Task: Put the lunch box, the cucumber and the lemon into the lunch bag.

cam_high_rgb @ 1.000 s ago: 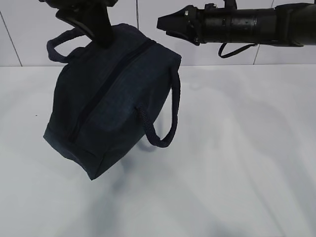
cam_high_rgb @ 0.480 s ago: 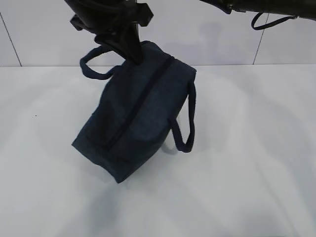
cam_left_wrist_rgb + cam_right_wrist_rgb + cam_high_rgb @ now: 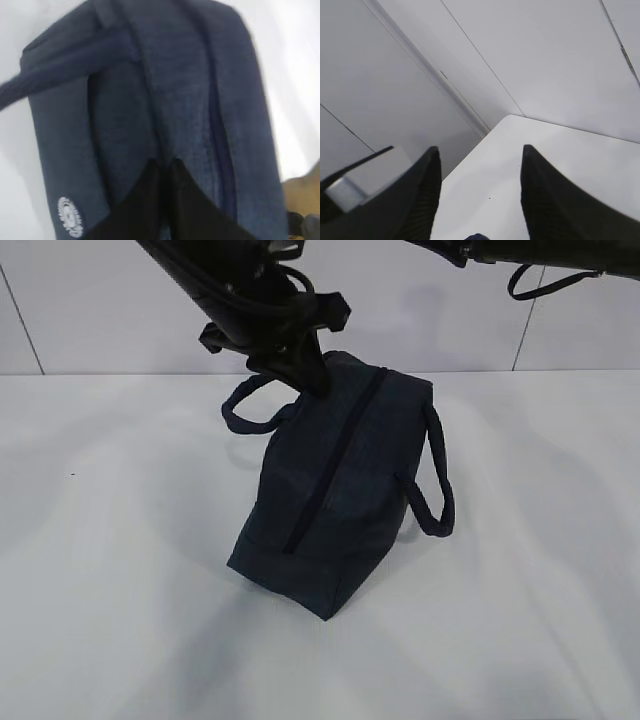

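The dark navy lunch bag (image 3: pixel 335 490) hangs tilted, its low end touching the white table, its top zipper shut and a loop handle on each side. My left gripper (image 3: pixel 305 375) is shut on the fabric at the bag's upper end. In the left wrist view the closed fingertips (image 3: pixel 165 167) pinch the navy fabric (image 3: pixel 165 95), and the round white logo (image 3: pixel 70 216) shows at lower left. My right gripper (image 3: pixel 479 155) is open and empty, raised high; only its arm (image 3: pixel 520 250) shows at the top right of the exterior view. Lunch box, cucumber and lemon are out of view.
The white table (image 3: pixel 520 570) spreads around the bag, with a white tiled wall (image 3: pixel 90 310) behind it. The right wrist view shows the table's far corner (image 3: pixel 510 117) and the wall.
My left gripper has carried the bag to the right and lower, until its low end touches the table. My right arm has lifted up out of most of the exterior view.
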Controlling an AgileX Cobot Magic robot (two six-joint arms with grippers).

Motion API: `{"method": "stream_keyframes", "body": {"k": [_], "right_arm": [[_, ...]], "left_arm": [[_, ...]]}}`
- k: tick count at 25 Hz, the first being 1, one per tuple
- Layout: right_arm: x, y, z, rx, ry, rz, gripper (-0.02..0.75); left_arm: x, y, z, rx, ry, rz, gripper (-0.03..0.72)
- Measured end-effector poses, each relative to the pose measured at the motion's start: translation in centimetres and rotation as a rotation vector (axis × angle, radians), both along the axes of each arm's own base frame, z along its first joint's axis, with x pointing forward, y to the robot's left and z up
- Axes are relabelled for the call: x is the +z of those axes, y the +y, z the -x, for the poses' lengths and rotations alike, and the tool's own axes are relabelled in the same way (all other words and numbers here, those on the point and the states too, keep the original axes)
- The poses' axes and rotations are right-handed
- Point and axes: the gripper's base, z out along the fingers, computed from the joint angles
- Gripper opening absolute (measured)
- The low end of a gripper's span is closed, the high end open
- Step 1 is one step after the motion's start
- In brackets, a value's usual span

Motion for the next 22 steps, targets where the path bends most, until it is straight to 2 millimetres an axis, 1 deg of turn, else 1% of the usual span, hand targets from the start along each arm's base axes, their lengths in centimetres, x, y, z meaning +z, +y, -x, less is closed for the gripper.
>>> {"method": "stream_keyframes", "body": {"k": [3,5,8,10,13,15,17,22], "right_arm": [[0.1,0.0,0.1,0.004,-0.002,-0.001,0.387],[0.1,0.1,0.1,0.013,-0.003,-0.004,0.387],[0.2,0.1,0.2,0.019,-0.006,-0.005,0.387],[0.2,0.1,0.2,0.022,-0.004,-0.006,0.387],[0.2,0.1,0.2,0.022,0.002,-0.009,0.388],[0.2,0.1,0.2,0.022,0.004,-0.010,0.388],[0.2,0.1,0.2,0.022,0.006,-0.011,0.388],[0.2,0.1,0.2,0.022,0.042,-0.031,0.388]], "left_arm": [[-2.0,0.2,-0.9,0.005,0.007,-0.052,-0.003],[-2.7,0.4,-1.2,-0.003,-0.007,-0.101,0.008],[-2.8,0.8,-1.4,-0.012,-0.037,-0.153,0.051],[-2.7,1.1,-1.5,-0.012,-0.045,-0.167,0.112],[-1.8,1.8,-1.6,0.000,-0.067,-0.170,0.225],[-1.0,2.2,-1.5,0.008,-0.083,-0.166,0.282],[-0.1,2.6,-1.4,0.013,-0.106,-0.165,0.309],[1.5,3.4,-1.1,0.017,-0.162,-0.191,0.320]]}}
